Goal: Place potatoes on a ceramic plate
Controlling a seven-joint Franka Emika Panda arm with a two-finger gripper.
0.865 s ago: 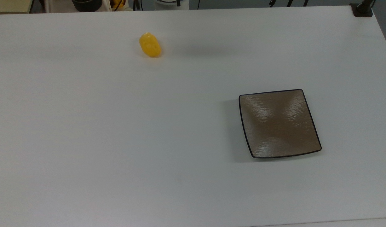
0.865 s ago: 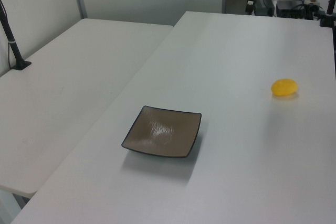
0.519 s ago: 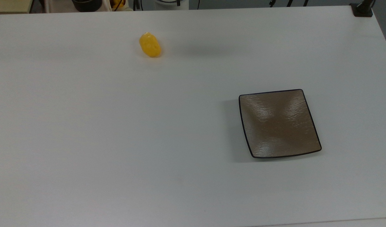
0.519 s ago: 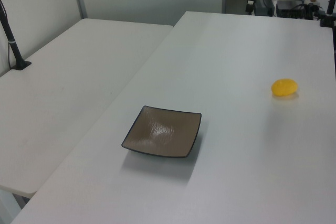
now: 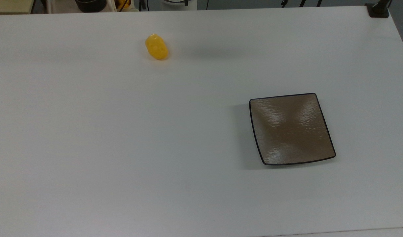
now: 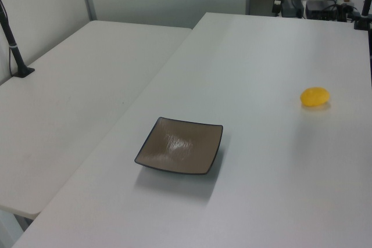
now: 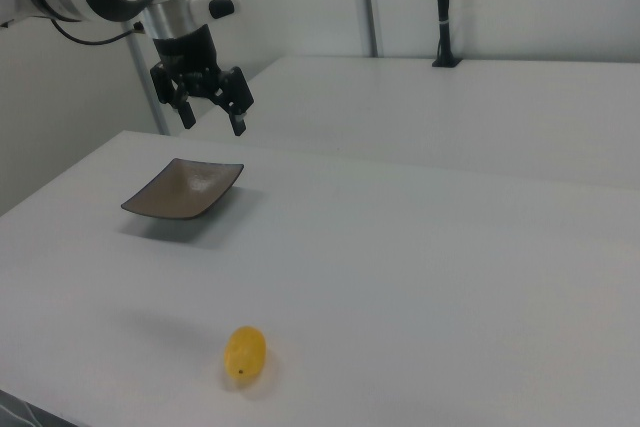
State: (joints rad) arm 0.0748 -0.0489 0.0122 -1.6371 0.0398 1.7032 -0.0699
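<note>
A: Top view, left to right. The potato lies alone on the white counter, toward the far edge and left of centre. The ceramic plate sits flat at the top view's right, nearer the camera. The two are well apart, nothing between them.

B: Reading of that layout?

A: My judgement: a starting arrangement. The potato is set where it can be approached freely from any side, and the plate is bare, ready to receive it. No part of the task is done yet.

B: Potato orientation?

A: Lying on its side. In the top view its long axis runs from upper left to lower right, closer to vertical than horizontal, with the narrower end toward the far edge. In the right view the potato is close to the camera, its length running roughly away from the lens.

B: End effector?

A: In the right view the end effector hangs in the air above and just behind the plate, fingers pointing down and spread apart, holding nothing. It is well away from the potato.

B: Why there?

A: Probably a parked pose. A grasp across the potato's short axis looks best, since the glossy skin may slip.
</note>
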